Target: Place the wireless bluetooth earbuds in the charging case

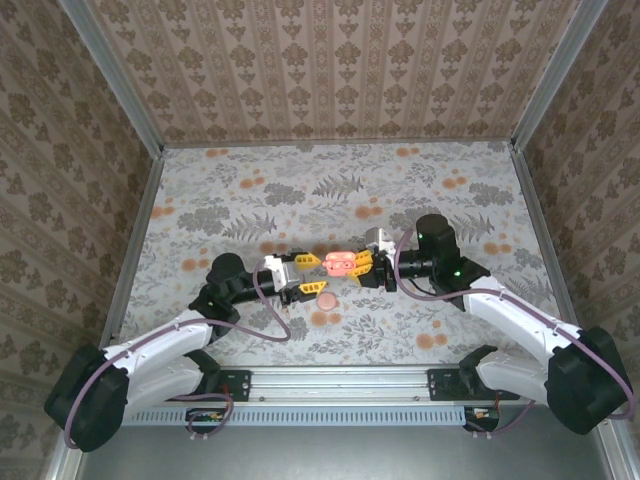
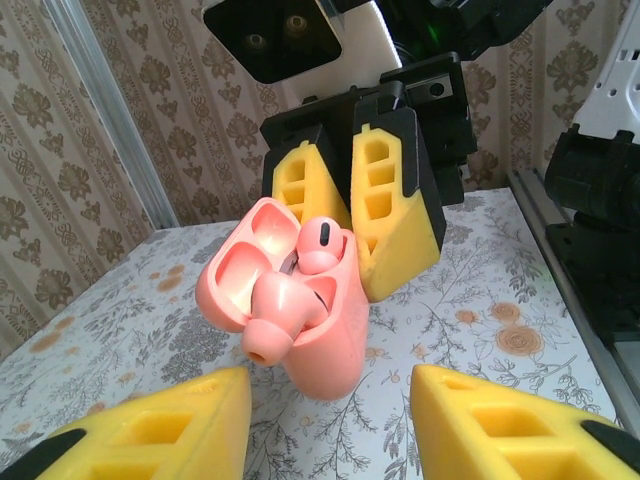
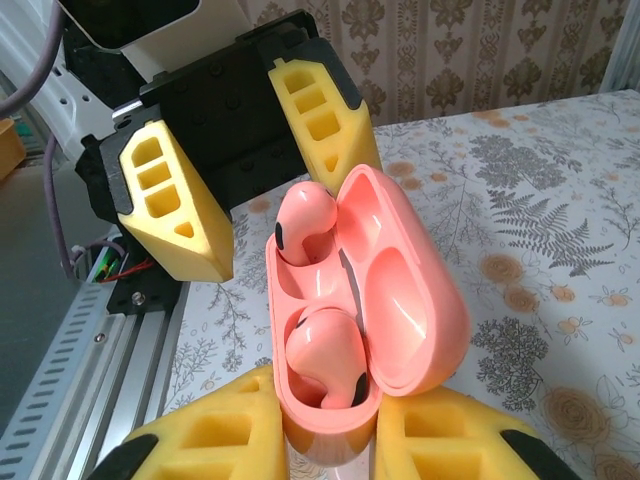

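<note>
The salmon-pink charging case [image 3: 400,300] is held off the table with its lid open, and my right gripper [image 3: 335,405] is shut on its lower body. Both earbuds are in its wells. One earbud [image 3: 325,360] lies low in the well nearest the right fingers. The other earbud [image 3: 300,225] stands partly out of the far well, its ear tip [image 2: 262,345] pointing at the left wrist camera. My left gripper [image 2: 330,385] is open just short of the case [image 2: 335,340], with nothing between its yellow fingers. From above, the case [image 1: 340,263] hangs between the left gripper [image 1: 311,277] and the right gripper [image 1: 360,266].
A round flat pink disc [image 1: 326,301] lies on the flower-printed table [image 1: 300,190] just under and in front of the left gripper. Patterned walls close in the back and both sides. A metal rail [image 1: 340,380] runs along the near edge.
</note>
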Available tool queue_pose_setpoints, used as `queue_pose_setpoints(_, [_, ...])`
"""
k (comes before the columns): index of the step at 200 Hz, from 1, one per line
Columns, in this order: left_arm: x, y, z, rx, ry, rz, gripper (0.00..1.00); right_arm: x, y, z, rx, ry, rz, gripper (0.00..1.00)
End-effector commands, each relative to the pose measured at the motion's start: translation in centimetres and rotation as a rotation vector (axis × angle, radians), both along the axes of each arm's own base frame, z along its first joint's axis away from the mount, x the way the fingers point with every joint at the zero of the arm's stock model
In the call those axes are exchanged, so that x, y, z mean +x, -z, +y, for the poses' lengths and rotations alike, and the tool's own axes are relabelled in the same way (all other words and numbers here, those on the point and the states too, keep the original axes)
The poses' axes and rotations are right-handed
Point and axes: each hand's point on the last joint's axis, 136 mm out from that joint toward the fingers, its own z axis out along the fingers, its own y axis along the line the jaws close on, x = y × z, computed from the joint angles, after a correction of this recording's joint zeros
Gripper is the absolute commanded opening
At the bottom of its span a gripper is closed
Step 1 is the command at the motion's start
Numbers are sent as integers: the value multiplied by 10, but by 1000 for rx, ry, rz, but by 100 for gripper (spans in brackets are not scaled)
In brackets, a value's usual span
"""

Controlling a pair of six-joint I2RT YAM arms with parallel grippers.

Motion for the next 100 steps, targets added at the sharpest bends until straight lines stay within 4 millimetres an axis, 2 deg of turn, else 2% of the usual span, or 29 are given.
queue_pose_setpoints(1, [-2,-17,-1,-34,3,-59,46,-5,-13,4,18,-49,-19,20])
queue_pose_setpoints(100, [-5,-23,0,-46,14,-71,46,-5,-15,5,14,-48,-15,19])
